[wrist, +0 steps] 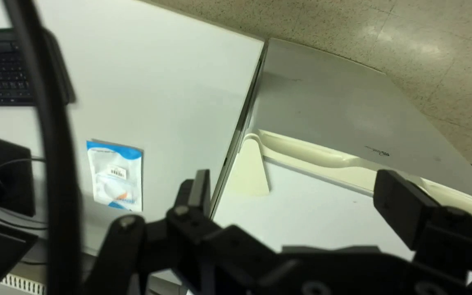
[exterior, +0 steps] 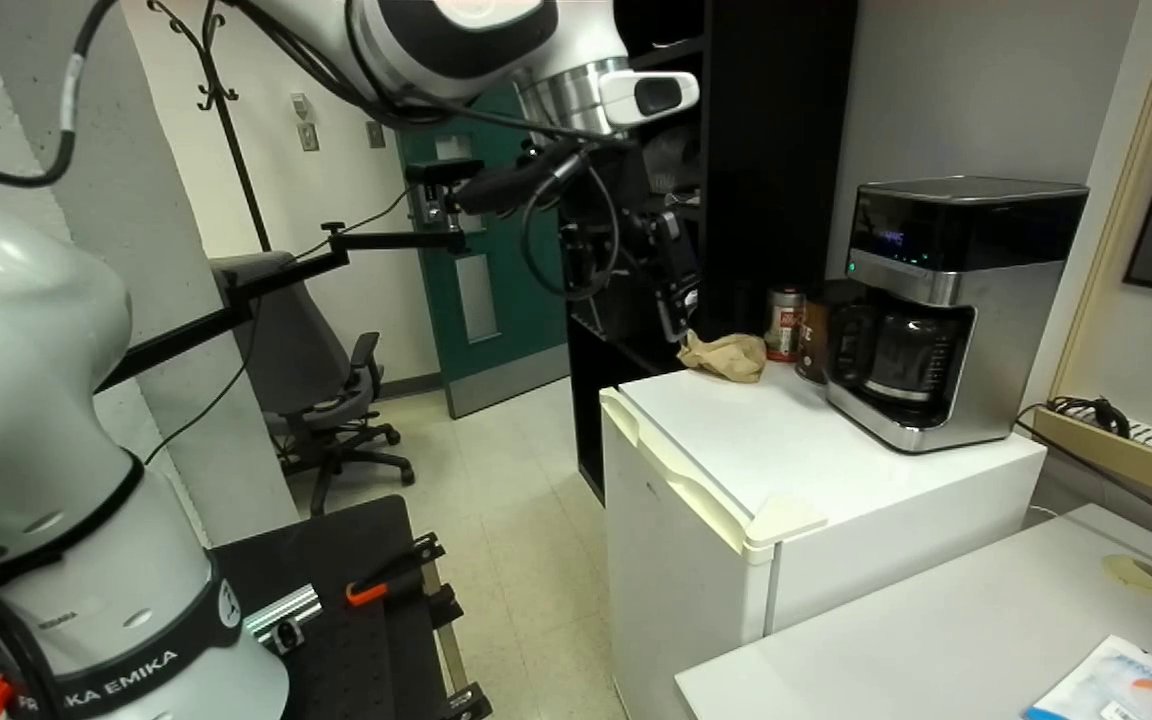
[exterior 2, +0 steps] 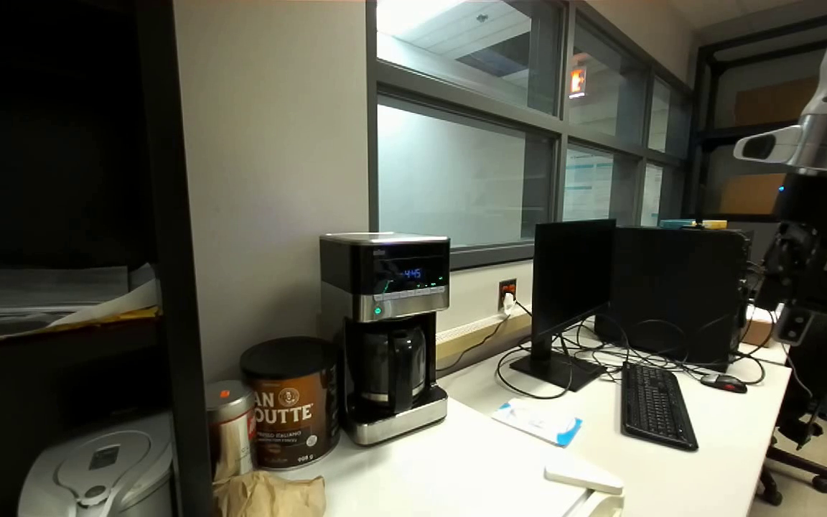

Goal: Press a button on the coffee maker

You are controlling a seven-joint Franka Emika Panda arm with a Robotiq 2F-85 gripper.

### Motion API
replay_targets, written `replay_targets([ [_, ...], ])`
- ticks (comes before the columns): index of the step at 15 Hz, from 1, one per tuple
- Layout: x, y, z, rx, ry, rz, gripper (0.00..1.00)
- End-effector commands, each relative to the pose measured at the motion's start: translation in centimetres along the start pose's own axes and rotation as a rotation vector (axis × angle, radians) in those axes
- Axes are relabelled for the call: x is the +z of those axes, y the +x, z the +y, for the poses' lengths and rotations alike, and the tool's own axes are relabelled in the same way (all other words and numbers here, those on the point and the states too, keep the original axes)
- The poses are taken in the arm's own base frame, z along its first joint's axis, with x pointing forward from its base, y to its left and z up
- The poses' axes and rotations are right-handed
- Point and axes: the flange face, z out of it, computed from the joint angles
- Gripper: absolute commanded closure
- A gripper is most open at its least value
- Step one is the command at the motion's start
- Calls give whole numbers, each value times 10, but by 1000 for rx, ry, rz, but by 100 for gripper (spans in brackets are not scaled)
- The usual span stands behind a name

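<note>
The Franka Emika arm [exterior: 476, 50] bends over with its hand [wrist: 295, 196] pointing down, fingers [wrist: 402, 211] spread wide apart, well away from the coffee maker [exterior 2: 385, 305], which stands on the white mini fridge [exterior: 686, 550]. On the arm's base [exterior: 136, 590] "EMIKA" can be read; the coffee maker's display [exterior 2: 411, 274] glows 4:45. Just beside, a brown coffee canister [exterior 2: 291, 402] shows "OUTTE" and "908 g". The glass carafe [exterior: 901, 350] sits in the coffee maker, its contents too dark to tell.
</note>
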Motion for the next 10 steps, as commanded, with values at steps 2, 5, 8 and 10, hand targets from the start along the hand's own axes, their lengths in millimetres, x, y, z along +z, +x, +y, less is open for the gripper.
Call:
replay_targets([
  [2,14,57,-9,-132,-70,35,0],
  [5,24,90,-13,-208,-118,71,34],
  [8,35,123,-16,-296,-185,110,56],
  [10,43,146,-20,-357,-240,142,72],
])
